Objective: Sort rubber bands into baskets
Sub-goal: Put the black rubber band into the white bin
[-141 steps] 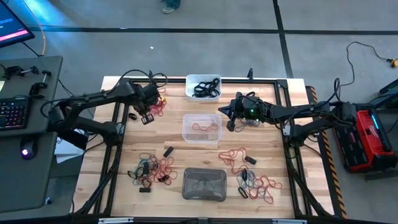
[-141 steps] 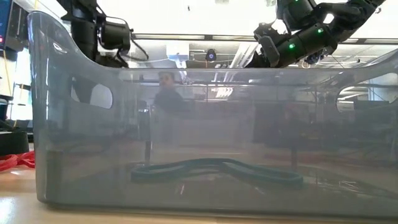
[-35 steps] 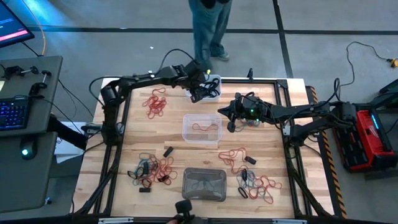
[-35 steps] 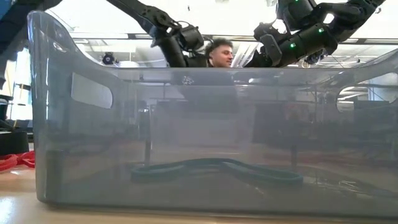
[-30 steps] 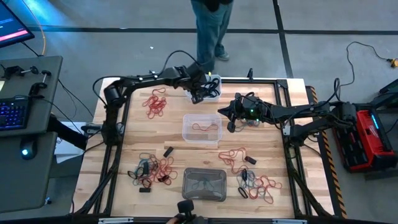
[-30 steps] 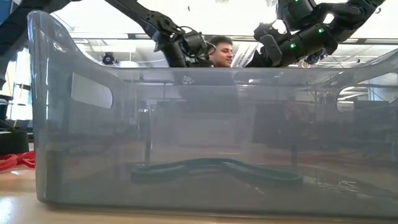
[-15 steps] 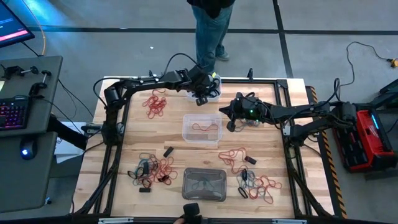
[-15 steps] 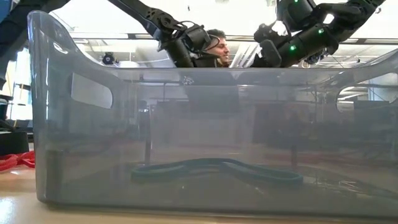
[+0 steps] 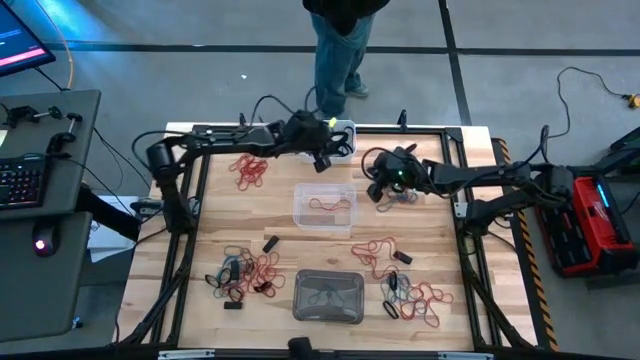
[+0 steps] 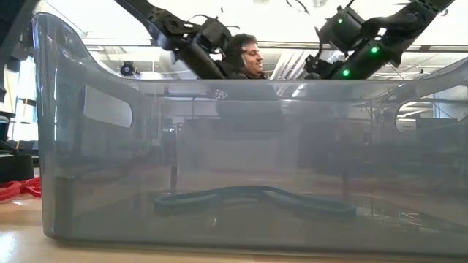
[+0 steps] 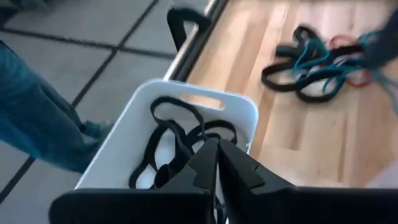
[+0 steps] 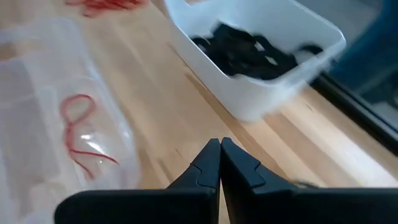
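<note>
The white basket [image 9: 343, 136] holding black rubber bands [image 11: 180, 134] stands at the far edge. The clear basket [image 9: 324, 206] holds a red band [image 12: 79, 129], and the grey basket [image 9: 328, 297] holds a teal band [image 10: 248, 197]. My left gripper [image 11: 217, 144] is shut above the white basket's left part [image 9: 322, 156]; no band shows between its tips. My right gripper [image 12: 220, 143] is shut and empty above bare wood [image 9: 374, 191], between the clear and white baskets. Loose bands lie in piles on the table.
A red pile [image 9: 248, 168] lies at far left, mixed piles at near left [image 9: 245, 275] and near right [image 9: 410, 298], red bands [image 9: 378, 250] at the right, and black-teal bands [image 11: 314, 62] under the right arm. A person [image 9: 335, 40] stands behind the far edge.
My left gripper has gone far toward the table's right, from above the table's left side to above the white basket's inside, staying shut. My right arm has come down and shifted toward the table's right, and its gripper has turned toward the white basket.
</note>
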`<state>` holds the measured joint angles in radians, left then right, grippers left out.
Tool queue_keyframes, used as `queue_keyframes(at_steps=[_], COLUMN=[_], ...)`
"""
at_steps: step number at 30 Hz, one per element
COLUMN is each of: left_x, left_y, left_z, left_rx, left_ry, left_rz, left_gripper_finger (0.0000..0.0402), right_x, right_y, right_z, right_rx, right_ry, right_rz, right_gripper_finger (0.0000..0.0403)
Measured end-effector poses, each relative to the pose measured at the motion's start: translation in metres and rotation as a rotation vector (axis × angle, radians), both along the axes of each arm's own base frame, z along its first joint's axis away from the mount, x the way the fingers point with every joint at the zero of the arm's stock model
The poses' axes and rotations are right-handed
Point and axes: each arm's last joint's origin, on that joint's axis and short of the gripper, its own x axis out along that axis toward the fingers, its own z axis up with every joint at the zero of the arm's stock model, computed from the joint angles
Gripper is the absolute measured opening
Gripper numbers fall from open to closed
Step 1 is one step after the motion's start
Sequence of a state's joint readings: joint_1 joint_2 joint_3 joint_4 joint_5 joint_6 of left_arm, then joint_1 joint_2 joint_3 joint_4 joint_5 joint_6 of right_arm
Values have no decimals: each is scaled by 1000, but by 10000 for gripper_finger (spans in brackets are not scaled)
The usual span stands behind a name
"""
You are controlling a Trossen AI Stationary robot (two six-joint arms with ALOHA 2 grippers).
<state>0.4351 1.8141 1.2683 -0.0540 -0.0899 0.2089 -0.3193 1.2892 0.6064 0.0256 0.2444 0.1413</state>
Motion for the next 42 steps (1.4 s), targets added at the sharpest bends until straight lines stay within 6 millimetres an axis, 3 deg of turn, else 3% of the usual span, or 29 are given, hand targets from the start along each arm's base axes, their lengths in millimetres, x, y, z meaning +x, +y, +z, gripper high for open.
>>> queue_keyframes(at_steps=[5, 12, 20, 26, 32, 37, 42], left_x=[-26, -61, -84, -87, -92, -93, -94], left_y=[-18, -46, -67, -75, -77, -78, -76], left_z=[2, -11, -23, -27, -37, -39, -39], left_rx=[-1, -1, -59, -62, -70, -72, -52], left_ry=[-102, -261, -355, -358, -325, -319, -313], left_rz=[-32, -115, -223, -252, -253, -252, -243], left_gripper_finger=[1, 1, 1, 1, 0, 0, 0], right_x=[-8, -14, -10, 0, 4, 5, 7], right_y=[-11, -24, -43, -56, -65, -66, -61], right_z=[-4, -8, -37, -54, -66, -64, -49], right_rx=[39, 98, 162, 178, 228, 223, 194], right_ry=[42, 40, 144, 217, 245, 229, 175], right_rz=[-57, -126, -167, -163, -159, -158, -151], right_gripper_finger=[24, 114, 158, 147, 111, 54, 5])
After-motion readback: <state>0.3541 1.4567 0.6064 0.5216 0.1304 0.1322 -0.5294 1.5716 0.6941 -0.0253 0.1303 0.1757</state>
